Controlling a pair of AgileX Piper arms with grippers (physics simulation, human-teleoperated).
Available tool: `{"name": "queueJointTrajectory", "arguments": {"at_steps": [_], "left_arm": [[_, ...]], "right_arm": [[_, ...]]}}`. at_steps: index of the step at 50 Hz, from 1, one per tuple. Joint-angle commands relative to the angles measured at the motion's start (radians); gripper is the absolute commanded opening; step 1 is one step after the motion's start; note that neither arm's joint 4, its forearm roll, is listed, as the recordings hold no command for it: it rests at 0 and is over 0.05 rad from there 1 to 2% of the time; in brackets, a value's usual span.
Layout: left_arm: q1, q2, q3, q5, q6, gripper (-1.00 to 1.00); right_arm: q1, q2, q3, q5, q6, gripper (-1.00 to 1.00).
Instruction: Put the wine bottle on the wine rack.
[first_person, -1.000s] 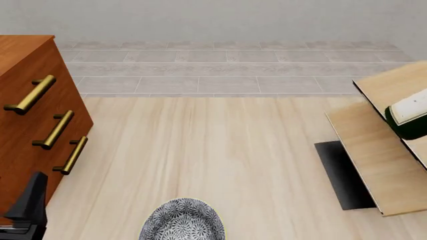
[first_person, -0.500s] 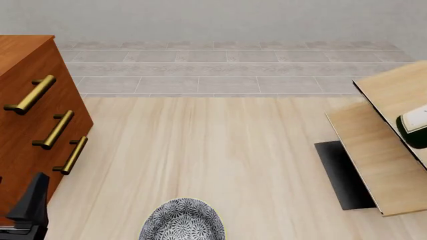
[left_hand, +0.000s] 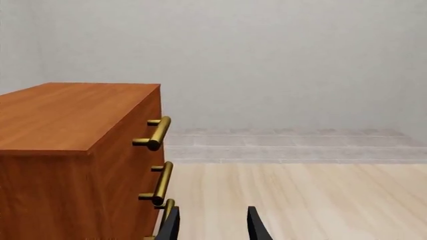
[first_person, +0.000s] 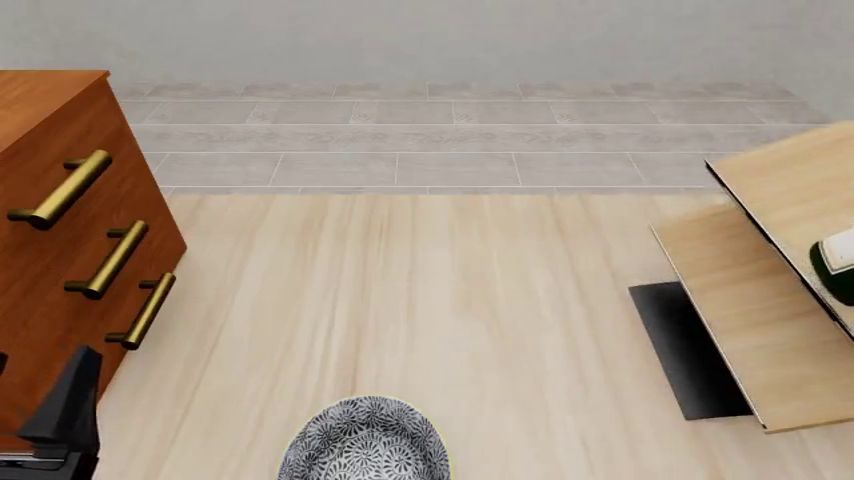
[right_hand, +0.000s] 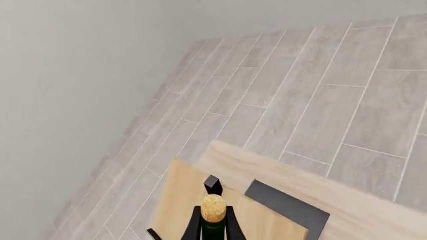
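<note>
The right gripper (right_hand: 213, 227) pinches the bottle (first_person: 837, 268) by its neck over the rack (first_person: 754, 300) at the table's right edge, while the left gripper (left_hand: 212, 227) idles, fingers spread, beside the cabinet (first_person: 60, 250).

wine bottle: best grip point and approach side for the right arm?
Neck, just under the cork. It is the narrowest part of the wine bottle, and the body looks too wide by the front view. Come from the side, across the bottle's axis, one finger on each side of the neck, as the right gripper sits now.
</note>
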Motion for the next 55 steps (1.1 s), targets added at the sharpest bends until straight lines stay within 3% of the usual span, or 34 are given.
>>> {"name": "queueJointTrajectory", "arguments": {"at_steps": [1,30,55], "left_arm": [[0.004,0.0,0.0,0.003,0.003,1.0],[0.01,0.0,0.025,-0.011,0.008,1.0],[0.024,0.0,0.041,-0.023,0.008,1.0]], "right_arm": [[-0.019,0.036,0.037,-0.049,-0.002,-1.0],[-0.005,0.117,0.148,-0.168,-0.042,-1.0],[-0.049,0.257,0.162,-0.269,-0.068,-1.0]]}}
